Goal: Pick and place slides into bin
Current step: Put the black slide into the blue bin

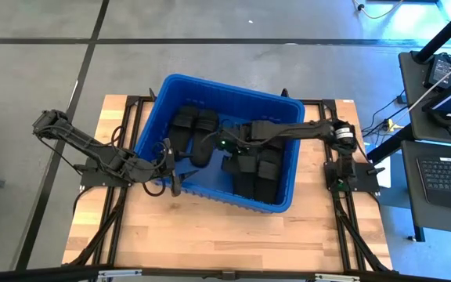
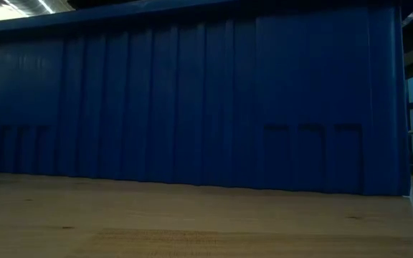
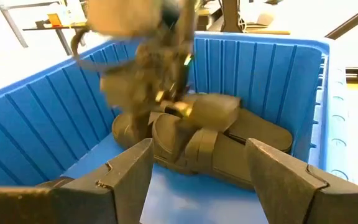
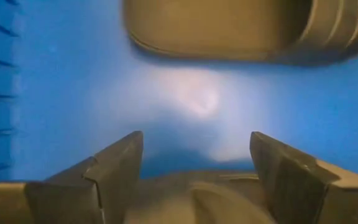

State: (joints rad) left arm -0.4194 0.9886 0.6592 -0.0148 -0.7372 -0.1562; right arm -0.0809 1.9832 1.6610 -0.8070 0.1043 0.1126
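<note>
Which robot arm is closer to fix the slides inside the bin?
The right arm, likely. Its tool is open, down inside the bin among the slides. The left tool, also open, is at the bin's near-left corner, just looking in.

A light wooden butcher-block table [image 1: 210, 235] is set on a grey concrete floor [image 1: 37, 70] crossed by dark lines; a black desk [image 1: 445, 149] carries a laptop [image 1: 449, 174].

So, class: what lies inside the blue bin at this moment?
Inside the bin lie black slides, some by its left wall, more stacked at the right. The right gripper, open, reaches in between them. Its arm covers some slides, so no count is sure.
</note>
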